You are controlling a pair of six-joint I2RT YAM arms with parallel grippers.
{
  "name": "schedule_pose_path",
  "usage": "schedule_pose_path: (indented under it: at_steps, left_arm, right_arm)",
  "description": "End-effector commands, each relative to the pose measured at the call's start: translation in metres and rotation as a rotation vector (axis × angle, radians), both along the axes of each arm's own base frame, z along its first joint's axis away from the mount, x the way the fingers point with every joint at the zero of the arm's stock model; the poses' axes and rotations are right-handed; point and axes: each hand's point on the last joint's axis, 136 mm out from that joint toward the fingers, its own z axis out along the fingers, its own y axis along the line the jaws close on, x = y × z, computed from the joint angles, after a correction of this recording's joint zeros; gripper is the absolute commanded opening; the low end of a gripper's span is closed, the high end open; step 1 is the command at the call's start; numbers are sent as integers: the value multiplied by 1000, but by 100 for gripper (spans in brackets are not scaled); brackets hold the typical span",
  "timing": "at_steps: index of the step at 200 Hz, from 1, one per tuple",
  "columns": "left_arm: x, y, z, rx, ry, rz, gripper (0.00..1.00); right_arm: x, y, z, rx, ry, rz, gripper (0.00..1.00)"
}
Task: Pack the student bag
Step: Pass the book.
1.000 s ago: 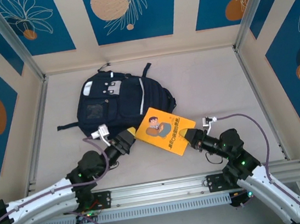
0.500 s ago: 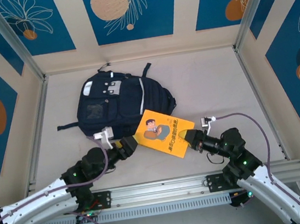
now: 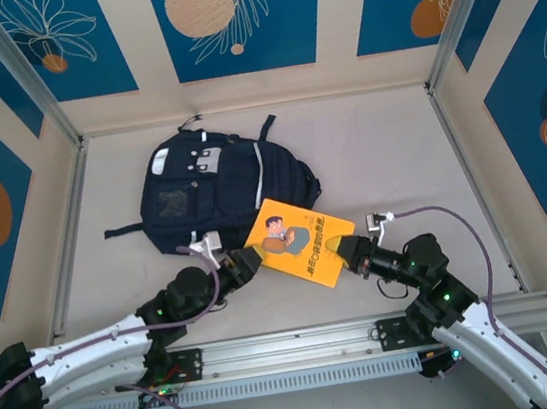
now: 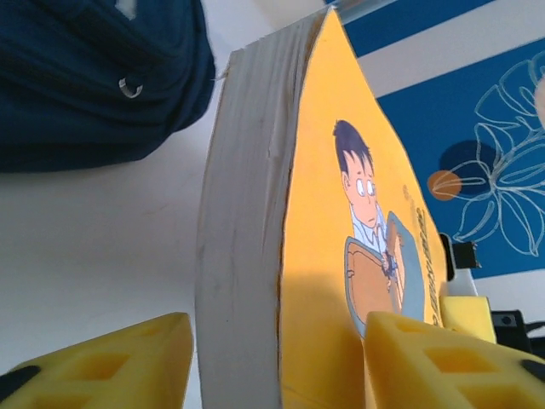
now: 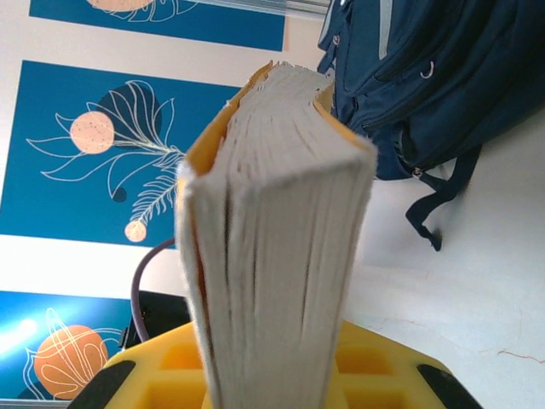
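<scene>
Yellow book [image 3: 297, 243] clamped in my right gripper [image 3: 339, 247], my left gripper [image 3: 247, 259] straddling its far corner with grip I cannot judge, may twist loose if we pull unevenly, short of the student bag [image 3: 205, 185] just behind it.

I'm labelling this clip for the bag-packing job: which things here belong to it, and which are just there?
Part of the job:
- backpack
- book, held by the right gripper
- left gripper, jaws either side of the book

Just there:
- table
- blue patterned wall panels
</scene>
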Motion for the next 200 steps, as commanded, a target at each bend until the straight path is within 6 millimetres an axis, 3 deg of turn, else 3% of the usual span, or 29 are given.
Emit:
schedule_pose_path:
  at_steps: [1, 29, 59, 72, 88, 117, 200]
  left_arm:
    - [4, -2, 26, -161, -37, 12, 41]
    - [4, 0, 32, -233, -64, 16, 0]
    - [4, 4, 33, -279, -61, 31, 0]
    - [4, 4, 32, -287, -51, 30, 0]
    - [3, 2, 31, -291, -43, 23, 0]
    - [3, -1, 30, -312, -30, 13, 0]
    - [1, -25, 29, -424, 2, -70, 0]
  right_arm:
    - [-5, 1, 30, 91, -92, 17, 0]
    - [-4, 0, 23, 74, -79, 12, 2]
    - [-4, 0, 26, 76, -110, 10, 53]
    - [-4, 0, 33, 100, -151, 8, 63]
    - [-5, 0, 43, 123, -199, -1, 68]
    - [-7, -1, 55, 123, -269, -8, 65]
    - [2, -3, 41, 58, -267, -51, 35]
